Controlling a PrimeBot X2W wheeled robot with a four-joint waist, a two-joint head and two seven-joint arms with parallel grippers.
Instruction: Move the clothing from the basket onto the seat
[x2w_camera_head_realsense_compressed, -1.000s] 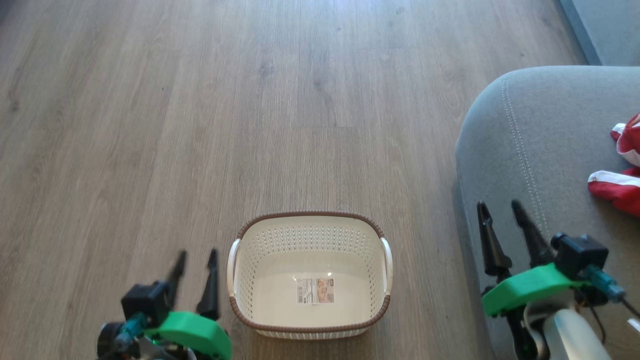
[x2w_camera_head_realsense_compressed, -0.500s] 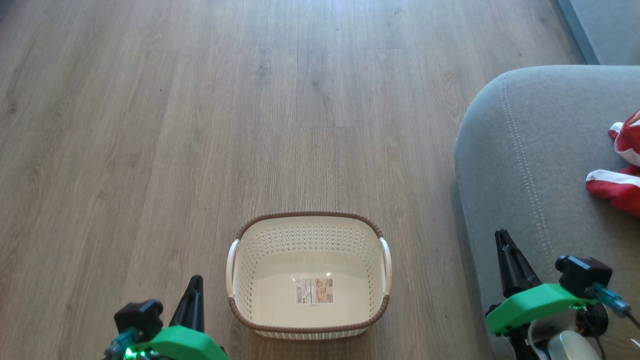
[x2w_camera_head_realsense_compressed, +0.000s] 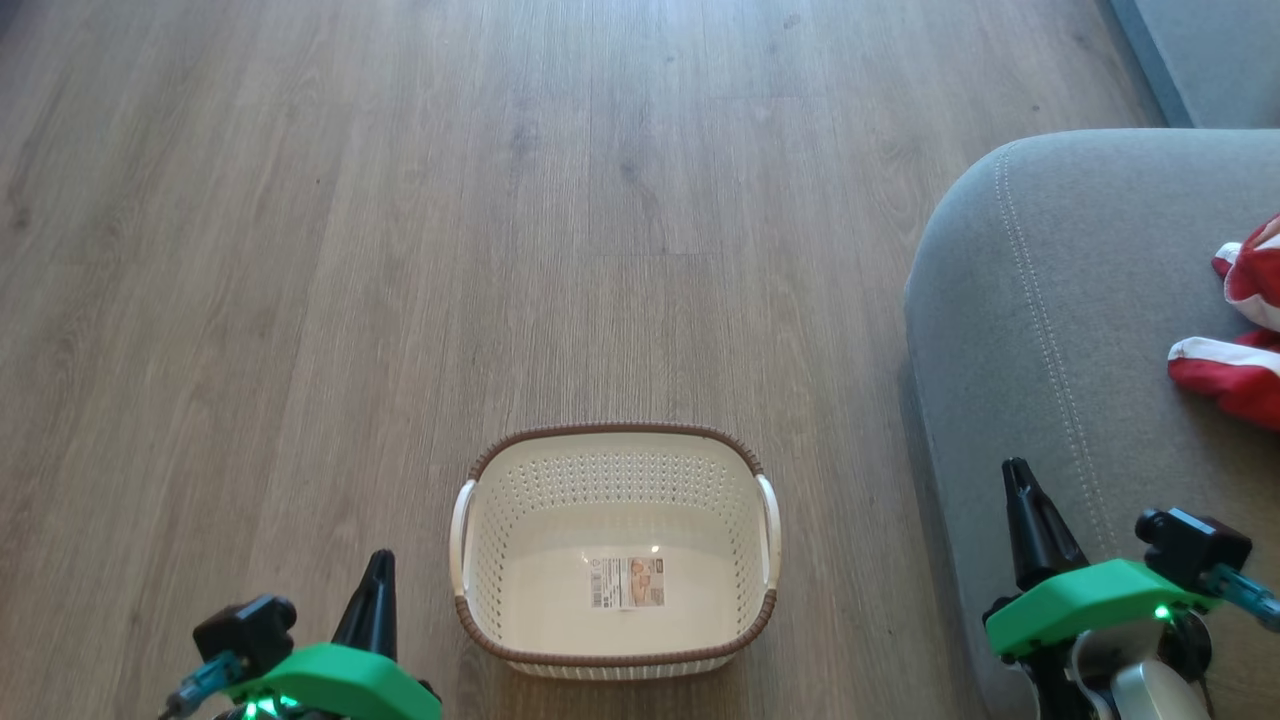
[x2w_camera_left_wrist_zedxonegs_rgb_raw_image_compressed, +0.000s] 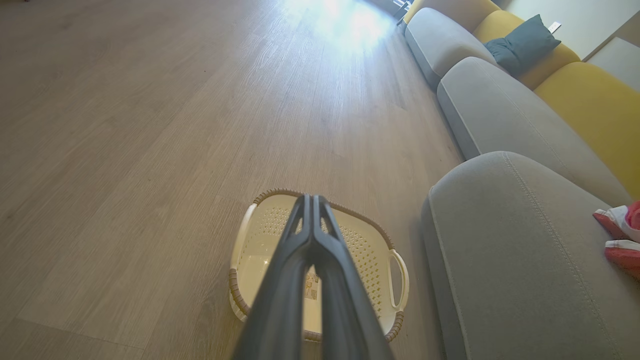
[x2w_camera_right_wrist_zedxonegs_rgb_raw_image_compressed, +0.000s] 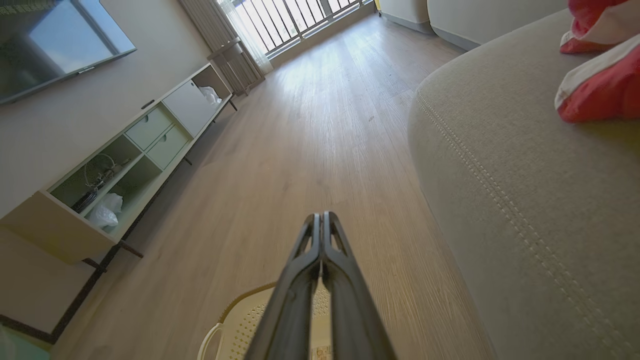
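Change: both pincers go from spread to pressed together, pinching nothing, and they sink toward the bottom edge of the frame. Left pincer (x2w_camera_head_realsense_compressed: 379, 565) sits lower left, just beside the basket (x2w_camera_head_realsense_compressed: 615, 431). Right pincer (x2w_camera_head_realsense_compressed: 1018, 472) sits lower right, at the edge of the seat (x2w_camera_head_realsense_compressed: 1040, 320). Basket interior shows just its label (x2w_camera_head_realsense_compressed: 630, 582). The clothing (x2w_camera_head_realsense_compressed: 1235, 372) lies on the seat, right edge of frame. We judge the transfer done and the arms parking.

floor (x2w_camera_head_realsense_compressed: 300, 250): grey-brown wood-look planks; the basket (x2w_camera_head_realsense_compressed: 615, 432) is stood upright on it, near the seat (x2w_camera_head_realsense_compressed: 1050, 300) but apart from it.
seat: grey upholstery with pale stitching; the clothing (x2w_camera_head_realsense_compressed: 1235, 375), red and white, is laid on top.
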